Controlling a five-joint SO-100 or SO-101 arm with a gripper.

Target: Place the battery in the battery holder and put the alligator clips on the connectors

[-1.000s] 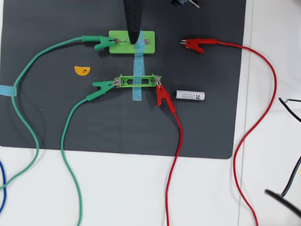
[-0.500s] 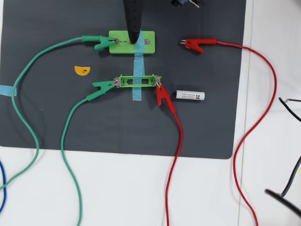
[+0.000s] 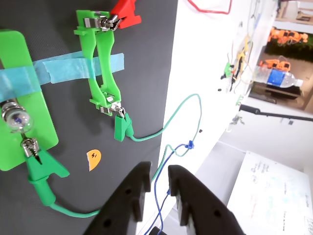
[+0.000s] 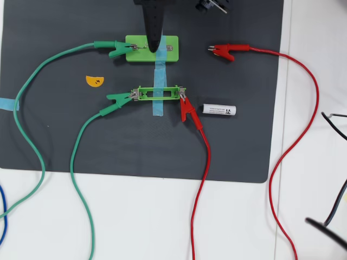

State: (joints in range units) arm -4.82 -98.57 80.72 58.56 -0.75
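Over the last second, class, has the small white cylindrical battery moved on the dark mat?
No. The battery lies at the same spot, just right of the red clip on the green frame.

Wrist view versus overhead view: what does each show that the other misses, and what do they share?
Only the wrist view shows the slight, empty gap between the gripper's fingers, the small bulb on the light-green block, and the room beyond the table.

Only the overhead view shows the battery lying on the mat right of the battery holder, and the loose red clip beside the block's right connector.

Both show the holder empty, with a green clip and a red clip on its ends, the blue tape and the orange sticker.
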